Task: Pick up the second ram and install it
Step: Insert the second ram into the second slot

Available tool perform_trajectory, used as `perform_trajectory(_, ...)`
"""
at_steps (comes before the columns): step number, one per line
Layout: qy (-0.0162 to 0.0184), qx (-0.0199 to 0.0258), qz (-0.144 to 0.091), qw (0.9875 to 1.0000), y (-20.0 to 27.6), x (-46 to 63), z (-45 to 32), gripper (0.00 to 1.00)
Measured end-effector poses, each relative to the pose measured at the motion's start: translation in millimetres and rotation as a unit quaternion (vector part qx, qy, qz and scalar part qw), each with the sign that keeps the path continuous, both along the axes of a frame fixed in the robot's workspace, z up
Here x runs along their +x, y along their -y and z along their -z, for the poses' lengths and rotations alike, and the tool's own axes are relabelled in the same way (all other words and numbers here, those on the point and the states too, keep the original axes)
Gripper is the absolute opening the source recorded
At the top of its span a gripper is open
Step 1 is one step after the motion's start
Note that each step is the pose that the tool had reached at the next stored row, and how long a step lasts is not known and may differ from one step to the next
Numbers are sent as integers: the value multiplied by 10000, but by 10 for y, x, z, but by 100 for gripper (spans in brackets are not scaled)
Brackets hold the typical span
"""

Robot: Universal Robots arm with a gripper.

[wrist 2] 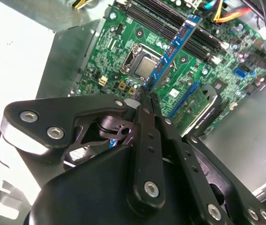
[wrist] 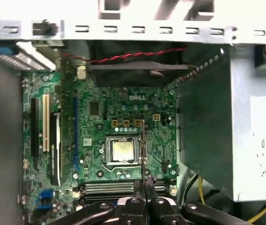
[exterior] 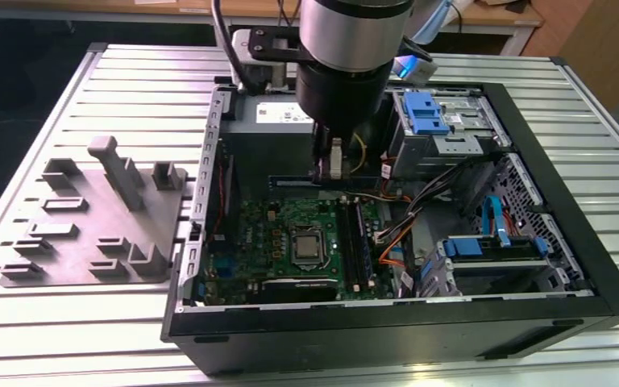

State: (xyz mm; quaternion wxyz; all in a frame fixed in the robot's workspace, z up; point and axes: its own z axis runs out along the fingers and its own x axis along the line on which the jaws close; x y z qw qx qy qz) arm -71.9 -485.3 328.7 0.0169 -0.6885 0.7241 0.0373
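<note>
Above the motherboard [wrist: 163, 136], hand [wrist: 143, 183] holds second ram [wrist: 143, 145] edge-on.

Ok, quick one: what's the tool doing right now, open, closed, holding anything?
Tool: closed on the second ram, gripping it near its middle over the green motherboard.

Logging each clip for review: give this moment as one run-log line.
gripper: shut on ram | ram: held over motherboard, not seated | site: inside open case
</note>
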Motion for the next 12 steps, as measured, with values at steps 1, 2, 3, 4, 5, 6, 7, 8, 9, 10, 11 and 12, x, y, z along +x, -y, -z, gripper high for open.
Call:
perform_trajectory(1, 0, 0, 90, 10000, 0, 0, 2, 12)
perform_trajectory(2, 0, 0, 187, 9998, 0, 0, 5, 12)
perform_trajectory(3, 0, 0, 278, 9996, 0, 0, 7, 12)
perform_trajectory(4, 0, 0, 367, 9993, 0, 0, 10, 12)
perform_trajectory(5, 0, 0, 457, 9990, 0, 0, 12, 12)
perform_trajectory(6, 0, 0, 547, 9985, 0, 0, 15, 12)
perform_trajectory(7, 0, 0, 637, 9980, 0, 0, 17, 12)
perform_trajectory(8, 0, 0, 727, 9974, 0, 0, 19, 12)
perform_trajectory(9, 0, 0, 816, 9967, 0, 0, 22, 12)
perform_trajectory(10, 0, 0, 915, 9958, 0, 0, 24, 12)
perform_trajectory(11, 0, 0, 1000, 9950, 0, 0, 27, 12)
perform_trajectory(12, 0, 0, 1093, 9940, 0, 0, 29, 12)
